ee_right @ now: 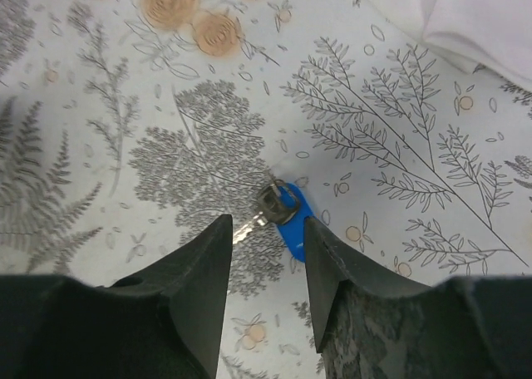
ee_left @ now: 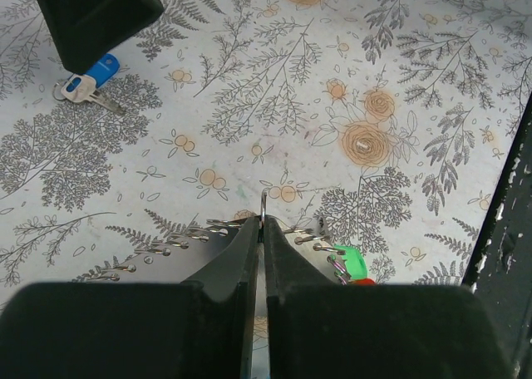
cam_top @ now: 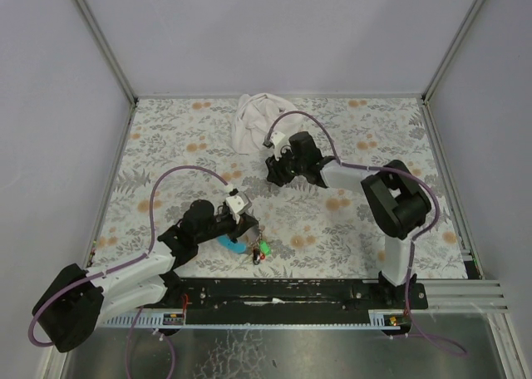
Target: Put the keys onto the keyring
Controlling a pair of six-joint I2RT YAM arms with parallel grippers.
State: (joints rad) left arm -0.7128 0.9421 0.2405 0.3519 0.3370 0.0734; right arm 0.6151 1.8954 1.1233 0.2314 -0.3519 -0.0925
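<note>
Above the desk (ee_right: pixel 125 105), pickup step: my right claw (ee_right: pixel 266 223), spread, straddles the blue key (ee_right: pixel 293 221); left claw (ee_left: pixel 263 223) pinches the keyring (ee_left: pixel 263 200). Next, likely: close, lift, thread.

A pale surface (cam_top: pixel 166 138) printed with grey ferns and orange roses carries a silver blue-capped key (ee_right: pixel 287 215), a bright green-capped key (ee_left: pixel 352 261) showing a fleck of red, and the keyring (ee_left: pixel 263 203), thin silver with a blue strap. The left hand (ee_left: pixel 262 223) and right hand (ee_right: pixel 267 223) are black, the crumpled cloth (cam_top: pixel 259 120) white, the cables (cam_top: pixel 179 175) lilac.
</note>
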